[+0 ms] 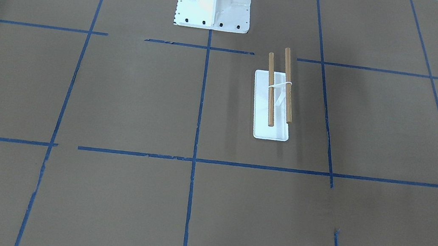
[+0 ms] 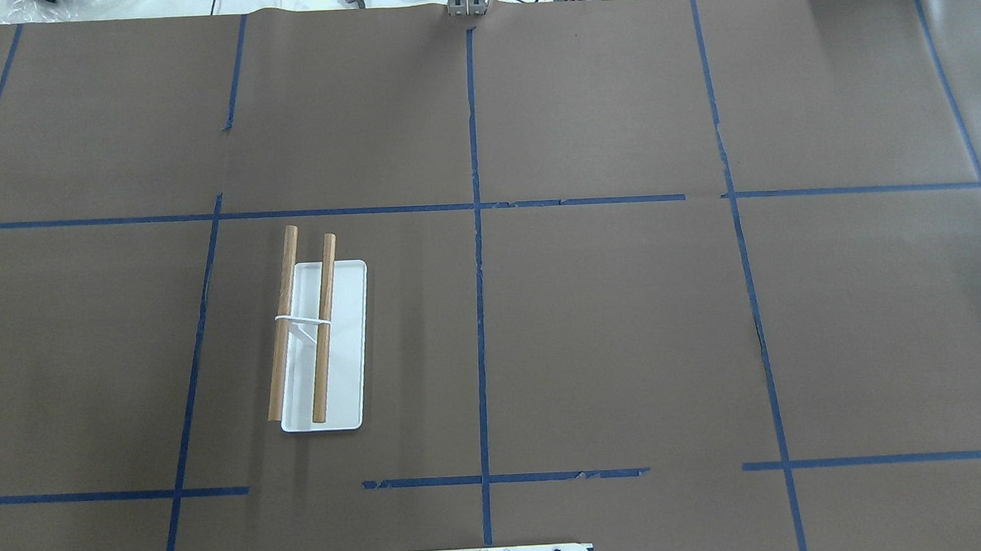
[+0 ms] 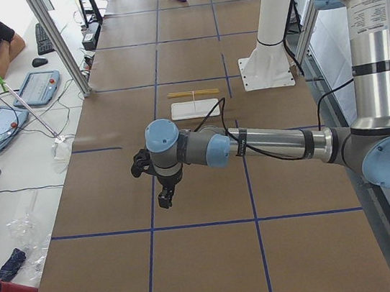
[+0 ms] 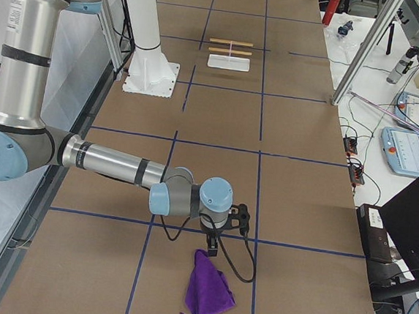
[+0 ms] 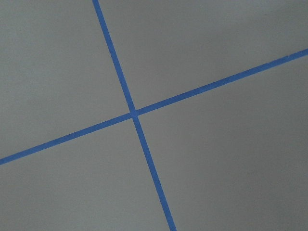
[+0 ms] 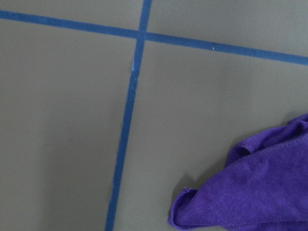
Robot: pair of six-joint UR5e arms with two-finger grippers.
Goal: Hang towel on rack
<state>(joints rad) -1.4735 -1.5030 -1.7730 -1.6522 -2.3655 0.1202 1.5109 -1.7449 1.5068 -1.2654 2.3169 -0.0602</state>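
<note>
Both tools show only in the side views, small and dark, so I cannot tell whether the jaws of the left tool (image 3: 164,198) or the right tool (image 4: 212,248) stand apart or together. The right tool hangs close by the peak of the crumpled purple towel (image 4: 208,295), which the wrist view cuts off. The rack (image 2: 340,348) stands well apart on the worktop (image 2: 626,344), on the robot's left half, near the white pedestal (image 1: 215,0). Its dowels (image 2: 325,328) run lengthwise away from the robot.

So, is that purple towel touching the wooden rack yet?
Apart. The exterior right view shows the towel crumpled at the near end, the rack far off, and bare table between them.
</note>
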